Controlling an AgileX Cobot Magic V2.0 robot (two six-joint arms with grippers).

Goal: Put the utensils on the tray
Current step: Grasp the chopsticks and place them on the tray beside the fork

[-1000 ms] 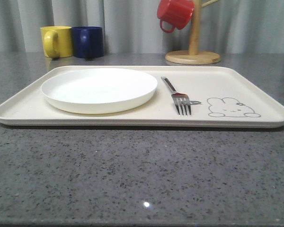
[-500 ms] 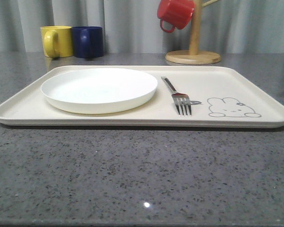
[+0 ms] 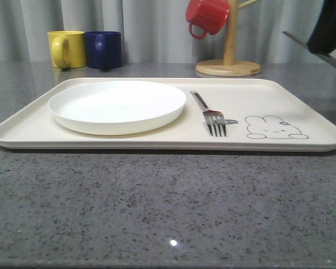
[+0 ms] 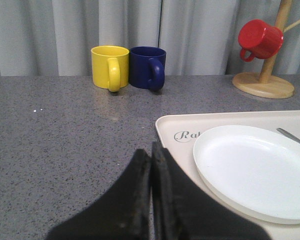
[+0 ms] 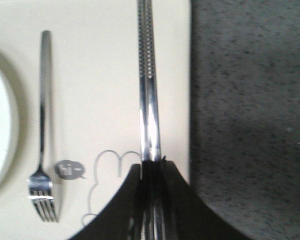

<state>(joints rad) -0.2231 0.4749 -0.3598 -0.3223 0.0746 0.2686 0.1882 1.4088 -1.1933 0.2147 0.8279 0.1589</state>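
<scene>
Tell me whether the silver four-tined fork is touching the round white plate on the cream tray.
Apart. In the front view a strip of bare cream tray shows between the silver four-tined fork and the round white plate; the right wrist view shows that gap too.

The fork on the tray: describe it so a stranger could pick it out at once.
Start at the large cream tray on the grey counter. Right of the round white plate and left of the rabbit drawing lies the fork, tines toward the camera. It is the slim silver piece lying flat there.
</scene>
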